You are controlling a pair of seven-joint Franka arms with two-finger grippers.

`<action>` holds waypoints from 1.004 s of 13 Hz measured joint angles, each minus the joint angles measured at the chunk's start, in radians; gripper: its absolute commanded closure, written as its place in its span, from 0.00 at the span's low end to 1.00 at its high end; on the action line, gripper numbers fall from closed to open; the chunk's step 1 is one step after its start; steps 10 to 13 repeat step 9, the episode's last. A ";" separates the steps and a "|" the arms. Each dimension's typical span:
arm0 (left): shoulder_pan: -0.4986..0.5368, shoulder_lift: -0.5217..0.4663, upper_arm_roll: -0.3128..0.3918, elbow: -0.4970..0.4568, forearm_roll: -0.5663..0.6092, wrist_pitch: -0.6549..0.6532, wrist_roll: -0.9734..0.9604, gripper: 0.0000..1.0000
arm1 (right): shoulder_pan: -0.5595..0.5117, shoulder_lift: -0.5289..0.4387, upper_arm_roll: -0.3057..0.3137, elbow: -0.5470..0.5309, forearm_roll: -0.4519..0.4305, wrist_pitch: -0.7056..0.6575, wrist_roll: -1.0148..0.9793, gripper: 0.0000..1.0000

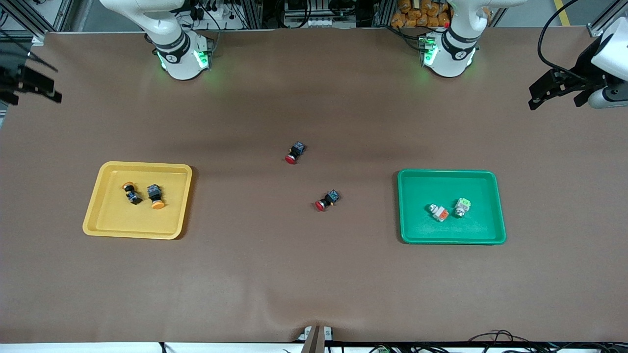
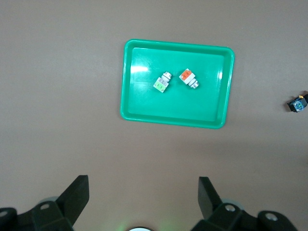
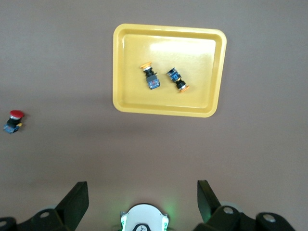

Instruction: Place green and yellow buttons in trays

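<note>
Here we see two yellow buttons (image 1: 144, 194) in the yellow tray (image 1: 105, 223) and the green button (image 1: 461, 206) in the green tray (image 1: 451, 240). Our left gripper (image 2: 143, 202) and right gripper (image 3: 143, 202) wait spread wide, holding nothing.

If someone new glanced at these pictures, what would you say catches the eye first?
Two bright trays on the brown table: the yellow tray toward the right arm's end holds two orange-capped buttons, and the green tray toward the left arm's end holds two pale switches. Between them, two red-capped switches lie loose on the table. The left hand and right hand wait open, high above the trays.
</note>
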 measured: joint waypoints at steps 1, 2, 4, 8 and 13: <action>0.000 0.000 0.000 0.000 0.000 0.000 0.000 0.00 | -0.011 0.037 0.000 0.022 0.000 0.003 -0.003 0.00; 0.000 -0.001 0.000 0.000 0.000 -0.002 0.000 0.00 | -0.017 0.063 0.003 0.039 0.000 0.004 -0.004 0.00; -0.002 -0.001 0.000 0.000 0.000 -0.010 0.000 0.00 | -0.020 0.076 0.011 0.059 0.000 0.003 -0.004 0.00; -0.004 0.003 0.003 0.019 0.000 -0.032 -0.003 0.00 | -0.054 0.053 0.092 0.081 -0.001 0.000 0.053 0.00; -0.004 0.008 0.004 0.037 0.000 -0.056 -0.003 0.00 | -0.058 0.043 0.112 0.081 -0.002 -0.002 0.066 0.00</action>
